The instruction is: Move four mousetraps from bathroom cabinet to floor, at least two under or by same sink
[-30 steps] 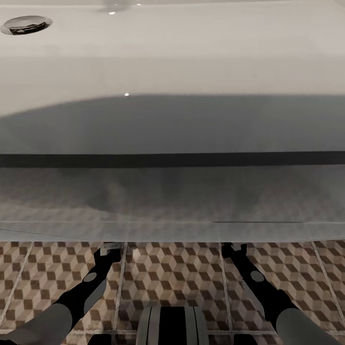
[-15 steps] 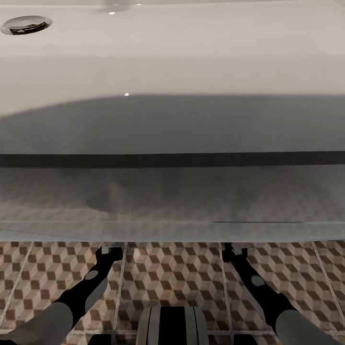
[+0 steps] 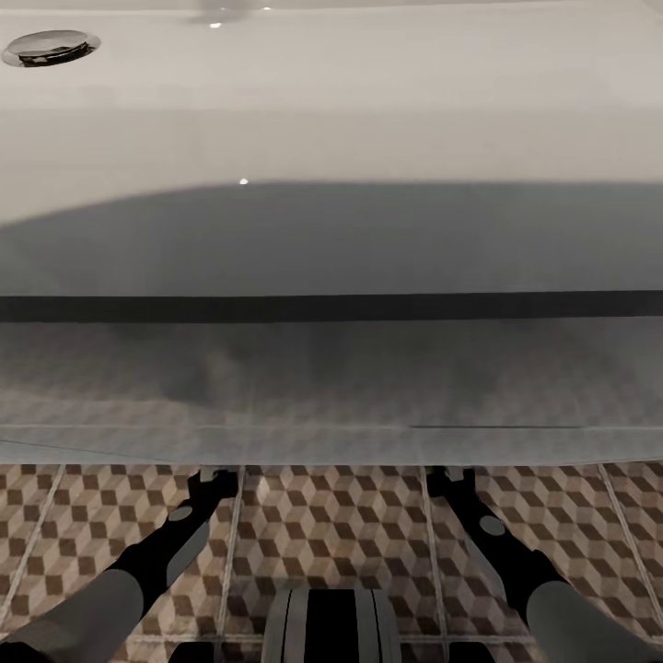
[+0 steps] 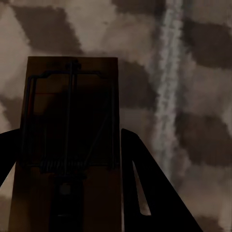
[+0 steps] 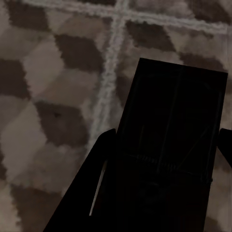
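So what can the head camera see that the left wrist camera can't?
Head view alone: the white sink with its chrome drain, and both arms reaching under it. Left wrist view alone: a mousetrap up close between the left pincer fingers, wire and spring plain to see. Both share the cube-patterned bathroom floor with pale grout lines.

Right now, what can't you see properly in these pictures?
- Head view: both pincer tips, left and right, hidden under the sink's front edge.
- Head view: the tap, cut off at the top edge.
- Right wrist view: the mousetrap is in deep shadow, its wire barely shows.
- Left wrist view: the other mousetrap's near end is too dark.
- Both wrist views: whether either trap touches the floor.
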Controlling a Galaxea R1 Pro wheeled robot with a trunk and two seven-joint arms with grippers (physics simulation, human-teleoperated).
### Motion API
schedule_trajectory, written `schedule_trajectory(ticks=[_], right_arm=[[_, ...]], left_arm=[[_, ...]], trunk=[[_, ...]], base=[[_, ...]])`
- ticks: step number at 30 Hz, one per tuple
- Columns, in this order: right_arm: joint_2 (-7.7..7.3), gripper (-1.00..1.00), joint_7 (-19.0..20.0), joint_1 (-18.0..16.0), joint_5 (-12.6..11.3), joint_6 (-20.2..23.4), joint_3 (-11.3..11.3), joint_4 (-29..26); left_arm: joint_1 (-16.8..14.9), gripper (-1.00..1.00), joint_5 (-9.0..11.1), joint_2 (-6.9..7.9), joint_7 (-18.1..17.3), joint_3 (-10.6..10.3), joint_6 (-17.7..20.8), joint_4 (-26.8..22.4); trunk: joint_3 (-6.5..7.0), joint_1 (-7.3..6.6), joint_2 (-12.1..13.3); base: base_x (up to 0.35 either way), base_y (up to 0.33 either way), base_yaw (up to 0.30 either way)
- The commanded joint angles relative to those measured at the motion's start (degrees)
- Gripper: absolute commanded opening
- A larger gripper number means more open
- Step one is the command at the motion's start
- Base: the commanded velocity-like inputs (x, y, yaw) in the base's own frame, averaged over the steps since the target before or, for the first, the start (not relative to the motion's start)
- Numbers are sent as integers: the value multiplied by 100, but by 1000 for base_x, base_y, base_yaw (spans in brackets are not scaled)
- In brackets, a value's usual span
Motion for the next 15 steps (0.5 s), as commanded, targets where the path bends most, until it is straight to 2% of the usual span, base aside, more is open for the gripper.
schedule_trajectory(ticks=[1,3,9,15], right_arm=[[-6,-100,29,-17,-73,-20,30,6],[-6,-100,24,-36,-69,30,30,2],[-2,-100,28,-99,-52,577,24,-16],[1,-100,29,-109,-61,677,19,-10]], left_arm=[[-19,-100,22,8,60,-50,90,-30],[-44,-100,21,13,64,-48,209,-63],[-66,-100,19,5,72,-42,298,-82],[-75,-100,20,18,73,-27,327,-83]], trunk=[[-3,-1,-1],[-3,-1,-1],[-3,-1,-1],[-3,-1,-1]], base=[[0,0,0],[0,0,0],[0,0,0],[0,0,0]])
